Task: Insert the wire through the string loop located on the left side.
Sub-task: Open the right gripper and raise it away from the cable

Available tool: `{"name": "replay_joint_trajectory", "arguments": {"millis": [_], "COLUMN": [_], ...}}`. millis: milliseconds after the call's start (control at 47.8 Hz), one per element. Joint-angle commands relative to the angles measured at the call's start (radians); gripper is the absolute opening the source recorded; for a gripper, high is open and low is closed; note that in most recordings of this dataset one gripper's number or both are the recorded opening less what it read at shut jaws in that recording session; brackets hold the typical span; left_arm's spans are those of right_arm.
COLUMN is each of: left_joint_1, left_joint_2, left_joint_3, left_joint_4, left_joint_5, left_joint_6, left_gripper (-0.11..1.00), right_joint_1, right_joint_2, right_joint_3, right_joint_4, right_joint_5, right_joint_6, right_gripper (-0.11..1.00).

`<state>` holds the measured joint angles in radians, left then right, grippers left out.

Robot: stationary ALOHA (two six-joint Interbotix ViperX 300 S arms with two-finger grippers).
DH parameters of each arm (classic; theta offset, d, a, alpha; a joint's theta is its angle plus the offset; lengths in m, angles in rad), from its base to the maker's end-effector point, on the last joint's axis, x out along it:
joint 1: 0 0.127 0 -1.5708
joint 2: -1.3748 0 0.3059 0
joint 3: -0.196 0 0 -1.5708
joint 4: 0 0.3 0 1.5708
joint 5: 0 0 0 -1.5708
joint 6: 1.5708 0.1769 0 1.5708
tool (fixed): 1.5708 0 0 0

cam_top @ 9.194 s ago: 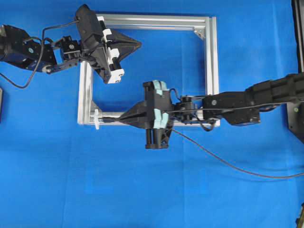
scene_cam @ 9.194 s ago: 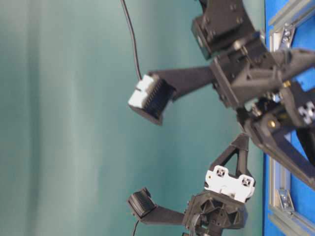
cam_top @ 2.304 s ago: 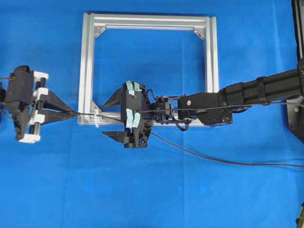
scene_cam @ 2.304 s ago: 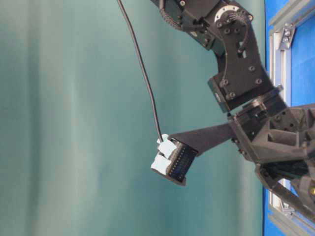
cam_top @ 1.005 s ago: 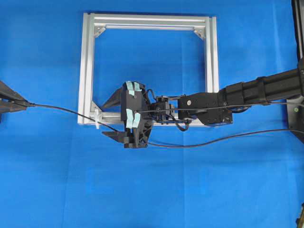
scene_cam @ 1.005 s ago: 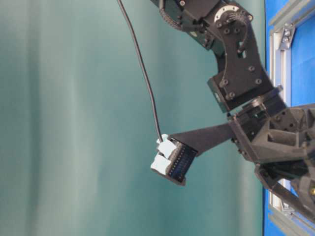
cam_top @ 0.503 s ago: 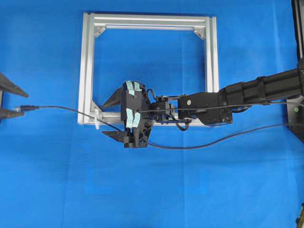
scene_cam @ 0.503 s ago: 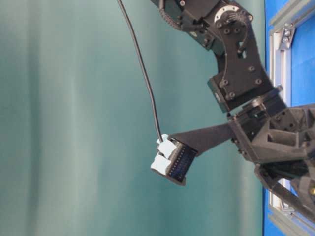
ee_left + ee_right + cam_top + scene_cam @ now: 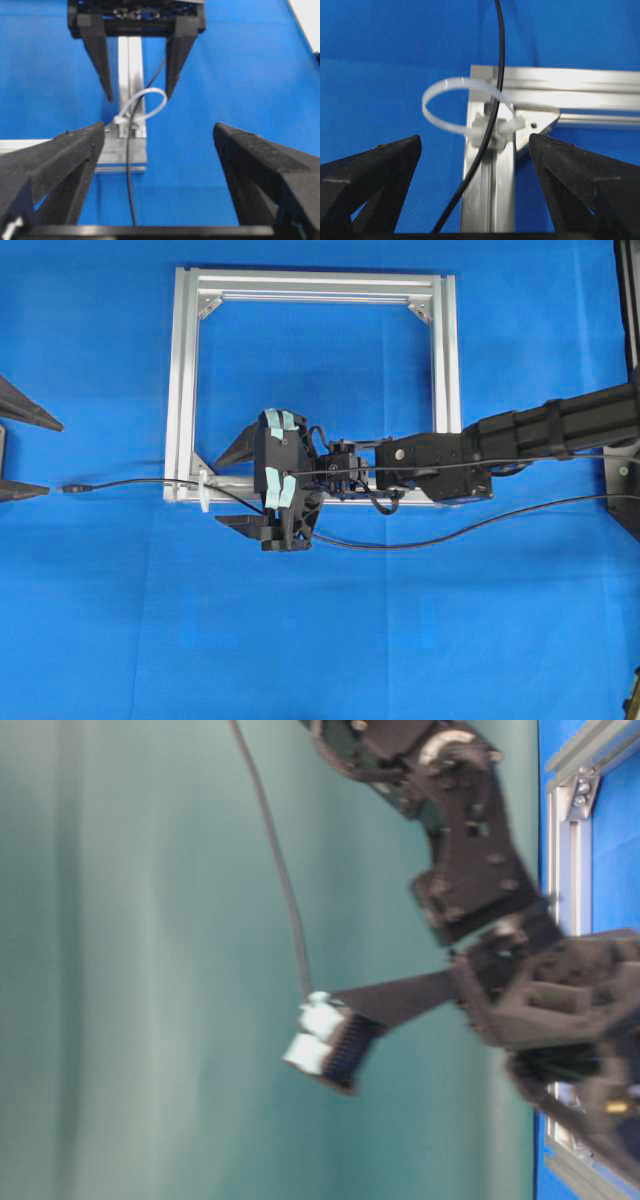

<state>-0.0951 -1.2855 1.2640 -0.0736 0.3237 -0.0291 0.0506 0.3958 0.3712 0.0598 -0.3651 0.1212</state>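
1. Wire (image 9: 140, 482) now free of the left gripper (image 9: 18, 452): jaws already parted at the left edge a second ago, now spread wide with the plug tip (image 9: 70, 488) lying on the blue cloth (image 9: 320, 640) just beside the lower finger.
2. Right gripper (image 9: 238, 488) unchanged over the same second: jaws wide open, straddling the frame's (image 9: 182, 390) lower left corner, holding nothing.
3. Threaded through the string loop (image 9: 145, 106), as confirmed by both wrist views: black line passing inside the white ring at the corner.
4. Judged consequence: insertion apparently complete; release suggests hand-off finished, retreat of both arms likely remaining.
5. Long axis roughly left to right in the overhead view, tip pointing left, away from the frame.
6. Remainder trailing right, sagging below the right arm, leaving the picture at the right edge.
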Motion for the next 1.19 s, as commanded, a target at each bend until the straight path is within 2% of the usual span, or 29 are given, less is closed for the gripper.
{"name": "replay_joint_trajectory", "arguments": {"millis": [0, 524, 1173], "left_joint_1": [0.003, 0.003, 0.003], "left_joint_2": [0.008, 0.008, 0.008], "left_joint_3": [-0.017, -0.017, -0.011], "left_joint_4": [0.003, 0.003, 0.003], "left_joint_5": [-0.008, -0.015, -0.017], "left_joint_6": [-0.002, -0.005, -0.006], "left_gripper": [0.84, 0.84, 0.84], "right_joint_1": [-0.006, -0.037, -0.037], "right_joint_2": [-0.087, -0.255, -0.265], "right_joint_3": [-0.021, -0.041, -0.044], "right_joint_4": [0.000, -0.003, -0.003], "right_joint_5": [0.011, 0.109, 0.117], "right_joint_6": [0.002, -0.008, -0.021], "right_gripper": [0.98, 0.98, 0.98]}}
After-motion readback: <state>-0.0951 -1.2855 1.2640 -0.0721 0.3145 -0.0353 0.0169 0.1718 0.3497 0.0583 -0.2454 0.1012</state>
